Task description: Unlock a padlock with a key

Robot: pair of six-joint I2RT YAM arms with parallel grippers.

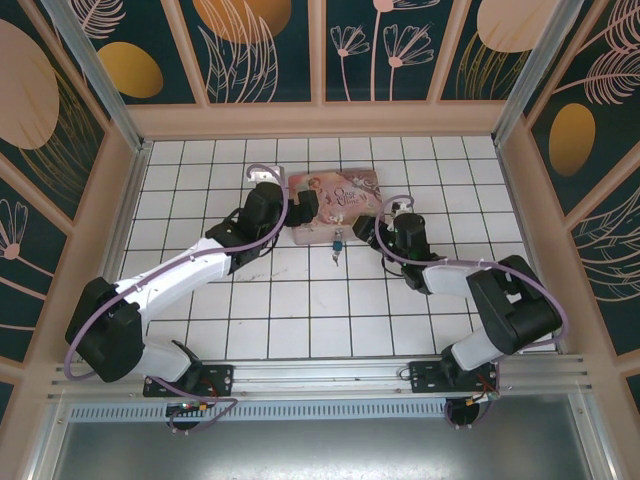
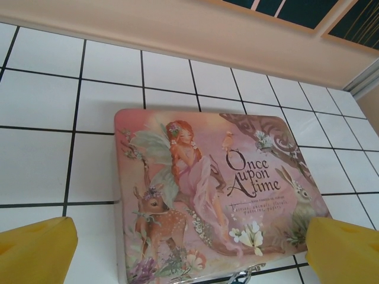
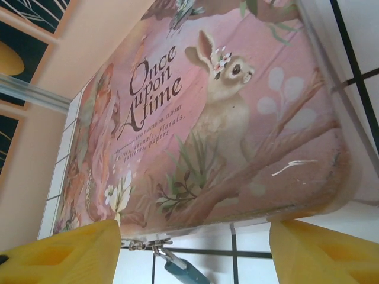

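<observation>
Tiled table [image 1: 300,320]: white squares, dark grout, walled by panels printed with leaves. Pink tin box [image 1: 340,195] is set flat toward the far middle. Its lid is printed with a fairy, a fawn, a bird and a rabbit, and is lettered "Once upon A time"; a finer line of script beneath is not read with confidence. A pale scratch is noted on the lid near the rabbit in the right wrist view.

Left gripper [image 1: 303,207] is held at the tin's left side, yellow fingers [image 2: 35,251] spread wide, gripping nothing. Right gripper [image 1: 365,232] is held at the tin's near right corner, fingers [image 3: 65,254] only partly open and empty.

Padlock [image 3: 185,273] is found hanging at the tin's near edge, between the two grippers: blue body, silvery shackle hooked through a small metal clasp. It is touched by neither gripper.
</observation>
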